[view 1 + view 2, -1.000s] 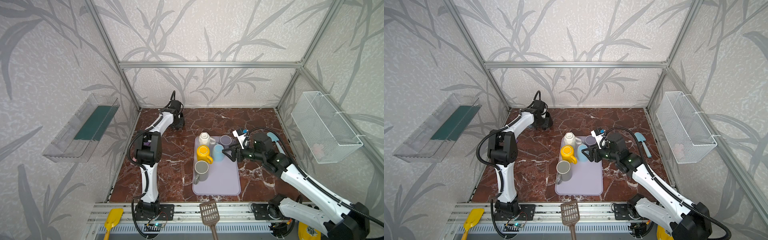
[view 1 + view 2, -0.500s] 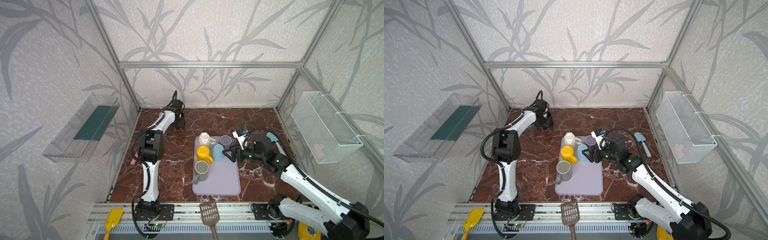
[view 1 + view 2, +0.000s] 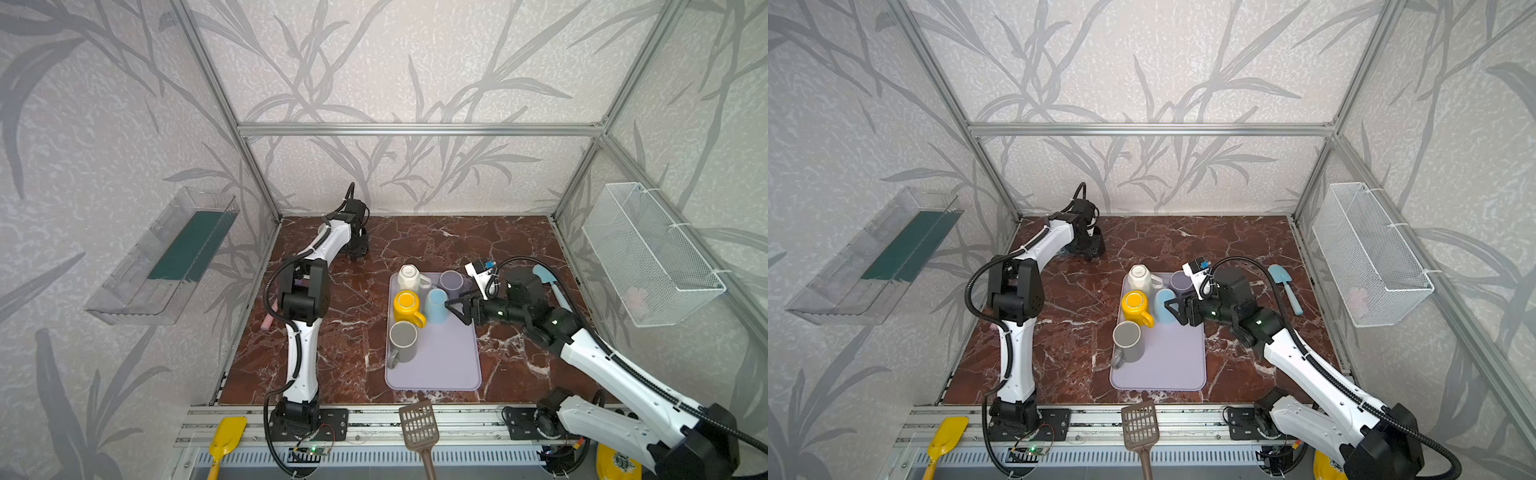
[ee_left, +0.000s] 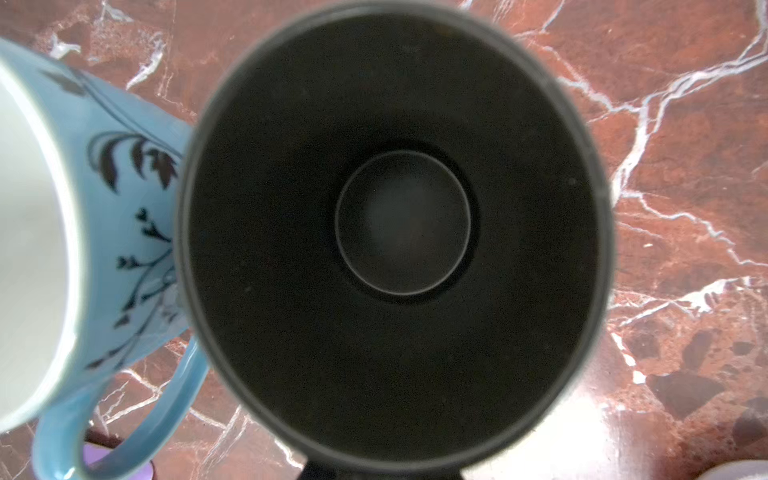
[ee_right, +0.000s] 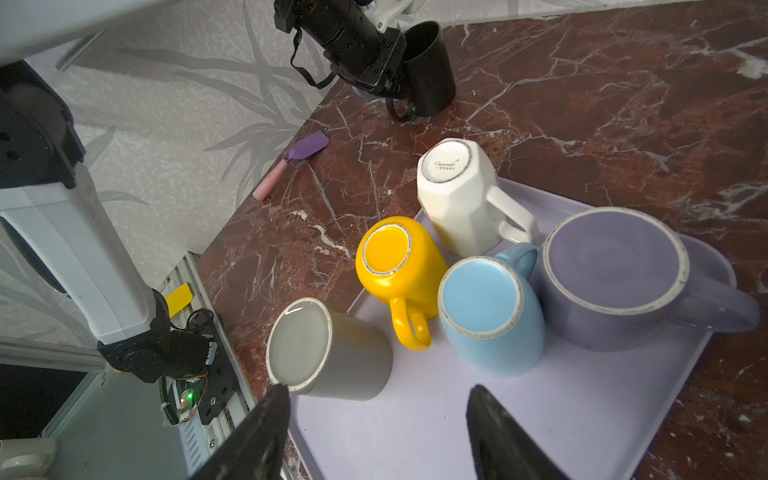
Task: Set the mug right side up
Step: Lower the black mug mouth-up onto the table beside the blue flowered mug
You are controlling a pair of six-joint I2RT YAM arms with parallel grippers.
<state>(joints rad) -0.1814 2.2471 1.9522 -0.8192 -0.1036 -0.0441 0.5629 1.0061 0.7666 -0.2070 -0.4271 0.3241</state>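
Marble tabletop [image 3: 457, 241]: left tool [image 5: 388, 89], stretched far back, grips black mug [image 5: 428, 70]; right tool [image 3: 456, 309] hovers, jaws spread, above tray [image 3: 436, 365]

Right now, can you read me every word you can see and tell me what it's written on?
White mug, on its upturned base: a curly word starting "Ca", the rest too blurred to be sure of; the tiny line under it is unreadable.
White tag: print too small to read.
No other words I can read.
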